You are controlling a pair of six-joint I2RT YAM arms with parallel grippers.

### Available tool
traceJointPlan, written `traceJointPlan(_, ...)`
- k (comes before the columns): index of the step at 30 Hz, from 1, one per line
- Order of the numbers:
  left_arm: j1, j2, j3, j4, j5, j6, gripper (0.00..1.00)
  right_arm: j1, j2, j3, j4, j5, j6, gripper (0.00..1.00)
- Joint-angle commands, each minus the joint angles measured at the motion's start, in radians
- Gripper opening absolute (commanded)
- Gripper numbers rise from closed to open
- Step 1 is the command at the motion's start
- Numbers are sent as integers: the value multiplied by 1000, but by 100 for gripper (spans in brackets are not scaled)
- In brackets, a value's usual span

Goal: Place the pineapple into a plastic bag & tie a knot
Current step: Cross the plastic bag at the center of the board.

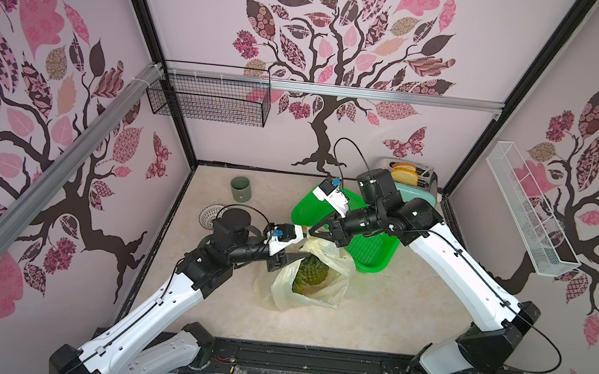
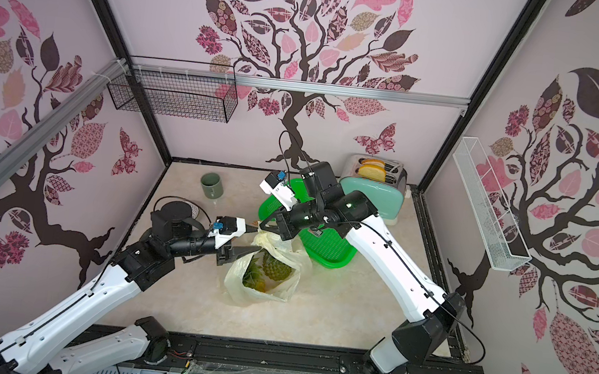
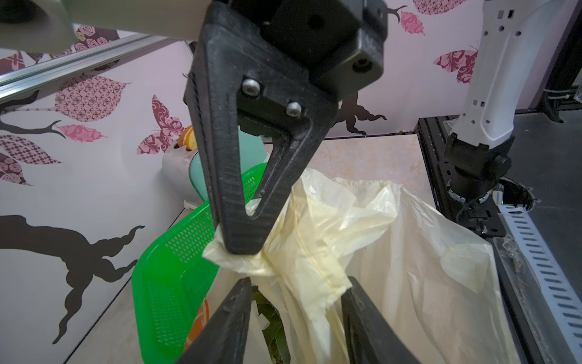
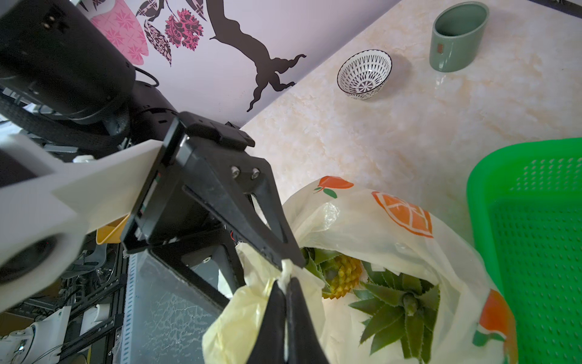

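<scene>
Right gripper (image 4: 286,283) pinching shut on bag (image 4: 362,227) film, left gripper (image 3: 297,283) standing open around another fold, pineapple (image 4: 343,274) lying inside, film half hiding its body.

Basket (image 1: 375,256) beside bag (image 1: 339,274) (bare tabletop (image 1: 311,329) nearer)

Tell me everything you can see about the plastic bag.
The plastic bag is thin, translucent pale-yellow film printed with orange fruit. It sits crumpled on the table beside the green basket, mouth open, the pineapple lying inside. The right gripper is shut on gathered film at its top; the open left gripper straddles another fold. It is not yet tied.
</scene>
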Motion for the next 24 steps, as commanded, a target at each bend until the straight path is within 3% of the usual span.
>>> traceJointPlan(1, -9, -26, -9, 19, 25, -34, 60, 4, -2, 10, 10, 2, 7, 0)
traceJointPlan(4, -20, -55, -19, 27, -3, -35, 64, 5, -1, 11, 8, 6, 7, 0)
traceJointPlan(9, -26, -98, -34, 72, 30, -53, 61, 5, -1, 13, 7, 0, 6, 0)
traceJointPlan(17, -50, 4, 53, 22, 67, -24, 53, 4, -2, 15, -1, 2, 2, 0)
traceJointPlan(24, -65, 61, 93, 15, 34, -15, 46, 5, -2, 16, -7, 1, -4, 0)
